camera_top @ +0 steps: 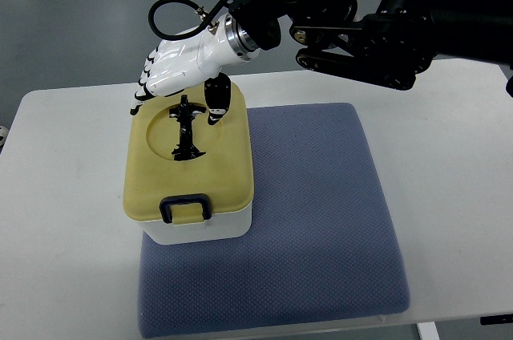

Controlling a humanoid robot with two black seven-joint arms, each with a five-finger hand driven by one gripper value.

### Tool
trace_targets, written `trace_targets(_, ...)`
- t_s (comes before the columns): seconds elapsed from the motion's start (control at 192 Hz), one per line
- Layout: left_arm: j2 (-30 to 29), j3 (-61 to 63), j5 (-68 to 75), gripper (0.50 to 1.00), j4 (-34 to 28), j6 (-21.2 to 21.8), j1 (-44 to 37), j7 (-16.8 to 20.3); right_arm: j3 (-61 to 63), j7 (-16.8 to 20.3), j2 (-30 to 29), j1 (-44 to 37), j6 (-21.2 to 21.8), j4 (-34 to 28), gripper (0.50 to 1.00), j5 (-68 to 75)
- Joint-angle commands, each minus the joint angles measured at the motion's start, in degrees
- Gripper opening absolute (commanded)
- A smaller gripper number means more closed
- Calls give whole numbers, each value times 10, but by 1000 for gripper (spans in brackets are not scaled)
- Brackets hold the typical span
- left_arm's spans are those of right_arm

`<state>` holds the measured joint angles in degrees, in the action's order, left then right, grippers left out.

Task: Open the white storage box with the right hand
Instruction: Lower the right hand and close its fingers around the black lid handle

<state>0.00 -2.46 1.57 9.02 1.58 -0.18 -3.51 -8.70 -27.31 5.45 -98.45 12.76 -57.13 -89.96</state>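
The white storage box (195,226) stood on the left part of a blue-grey mat (321,220), which lay on a white table (449,131). Its yellowish lid (208,180) was down, with a dark latch (186,209) at the near edge and a black fold-down handle (185,129) lying in a round recess on top. The right hand (180,75), white with dark finger joints, reached in from the far right and hovered over the far edge of the lid. Its fingers (144,91) curved down past the far-left corner, and the thumb (216,101) rested beside the handle. Whether it actually gripped anything could not be told.
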Motion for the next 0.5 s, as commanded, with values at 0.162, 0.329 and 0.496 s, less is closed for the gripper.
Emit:
trace_targets(0.162,0,0,0,1000,0,0,0,0,-1,0,-12,22,-28,8,930,-6)
trace_targets(0.329,0,0,0,1000,0,0,0,0,-1,0,-13,27,-39,17,930,-14)
trace_targets(0.496,0,0,0,1000,0,0,0,0,-2,-2,-14,29,-41,22,926,-22)
